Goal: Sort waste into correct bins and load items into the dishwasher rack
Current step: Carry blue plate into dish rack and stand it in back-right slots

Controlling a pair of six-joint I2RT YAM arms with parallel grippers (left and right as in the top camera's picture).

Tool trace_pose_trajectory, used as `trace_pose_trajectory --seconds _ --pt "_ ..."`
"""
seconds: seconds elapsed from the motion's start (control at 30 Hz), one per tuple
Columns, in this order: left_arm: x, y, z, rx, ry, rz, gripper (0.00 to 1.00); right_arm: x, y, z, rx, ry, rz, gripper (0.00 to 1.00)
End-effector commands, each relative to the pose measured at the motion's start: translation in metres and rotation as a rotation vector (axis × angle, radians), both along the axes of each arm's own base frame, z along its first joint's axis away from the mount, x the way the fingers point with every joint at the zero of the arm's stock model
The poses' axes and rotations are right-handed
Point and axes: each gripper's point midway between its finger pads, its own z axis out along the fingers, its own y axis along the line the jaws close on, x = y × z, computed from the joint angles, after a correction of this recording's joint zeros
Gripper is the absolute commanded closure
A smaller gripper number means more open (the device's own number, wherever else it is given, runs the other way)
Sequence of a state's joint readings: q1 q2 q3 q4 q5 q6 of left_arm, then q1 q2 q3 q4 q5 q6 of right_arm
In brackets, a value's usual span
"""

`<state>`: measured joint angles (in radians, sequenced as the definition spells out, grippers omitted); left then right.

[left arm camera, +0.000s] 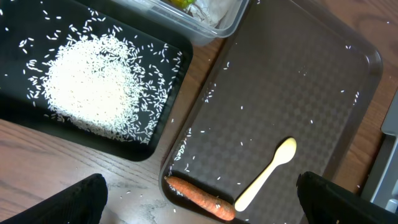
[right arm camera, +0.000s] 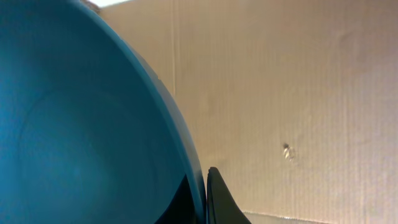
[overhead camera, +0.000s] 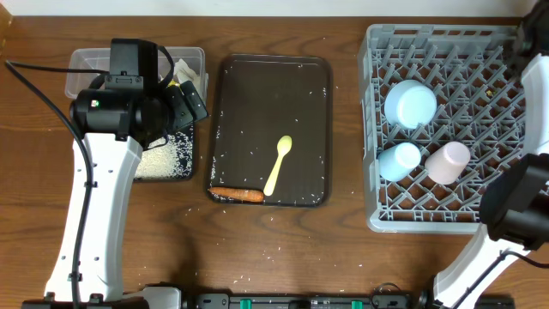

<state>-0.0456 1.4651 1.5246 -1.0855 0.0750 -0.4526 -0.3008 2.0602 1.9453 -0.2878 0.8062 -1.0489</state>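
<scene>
My left gripper (left arm camera: 199, 186) is open and empty, hovering over the black tray, left of the brown serving tray (left arm camera: 292, 74) with the orange carrot stick (left arm camera: 200, 198). The pale yellow spoon (left arm camera: 264, 174) lies beside the stick. Rice (left arm camera: 93, 81) is heaped in the black tray (left arm camera: 177, 53). The clear box (left arm camera: 214, 28) holds crumpled paper and a yellow wrapper. My right gripper (right arm camera: 205, 186) is shut on the rim of the blue plate (right arm camera: 74, 124). The grey rack (overhead camera: 386, 215) holds the white bowl (overhead camera: 410, 103), light blue cup (overhead camera: 400, 160) and pink cup (overhead camera: 448, 161).
Loose rice grains are scattered over the serving tray (overhead camera: 270, 103) and the wooden table (overhead camera: 274, 253). The left arm (overhead camera: 103, 172) covers much of the black tray and clear box (overhead camera: 86, 62). The right arm (overhead camera: 515, 202) stands at the rack's right edge. Cardboard fills the right wrist background.
</scene>
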Motion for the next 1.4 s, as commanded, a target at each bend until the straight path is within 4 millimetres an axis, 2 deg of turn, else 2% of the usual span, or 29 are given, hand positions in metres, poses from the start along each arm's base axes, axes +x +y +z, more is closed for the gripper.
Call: trace_pose_trajectory --seconds 0.0,0.23,0.4,0.6,0.63,0.7,0.87,1.0,1.13,1.17,1.27,1.37 --pt "-0.001 0.003 -0.004 0.006 0.012 0.013 0.0 -0.008 -0.015 -0.013 0.009 0.021 -0.027 0.99" --pt "-0.001 0.003 -0.004 0.006 0.012 0.013 0.0 -0.005 -0.008 -0.045 0.065 0.05 0.011 0.99" --pt "-0.001 0.003 -0.004 0.006 0.012 0.013 0.0 -0.005 -0.003 -0.06 0.101 0.039 0.01 0.98" --pt "-0.001 0.003 -0.004 0.006 0.012 0.013 0.0 0.0 0.017 -0.076 0.119 0.08 0.042 0.98" --pt "-0.001 0.003 -0.004 0.006 0.012 0.013 0.0 0.002 0.023 -0.078 0.126 0.082 0.048 0.92" --pt "-0.001 0.003 -0.004 0.006 0.012 0.013 0.0 0.007 0.036 -0.08 0.145 0.064 0.058 0.75" --pt "-0.001 0.003 -0.004 0.006 0.012 0.013 0.0 0.016 0.083 -0.094 0.209 0.064 0.098 0.39" --pt "-0.001 0.003 -0.004 0.006 0.012 0.013 0.0 0.019 0.112 -0.102 0.252 0.057 0.114 0.17" --pt "-0.001 0.003 -0.004 0.006 0.012 0.013 0.0 0.022 0.129 -0.097 0.268 0.006 0.11 0.03" --pt "-0.001 0.003 -0.004 0.006 0.012 0.013 0.0 0.023 0.135 -0.091 0.275 -0.021 0.117 0.01" --pt "-0.001 0.003 -0.004 0.006 0.012 0.013 0.0 0.024 0.149 -0.075 0.301 -0.075 0.144 0.01" --pt "-0.001 0.003 -0.004 0.006 0.012 0.013 0.0 0.025 0.182 -0.058 0.393 -0.109 0.247 0.01"
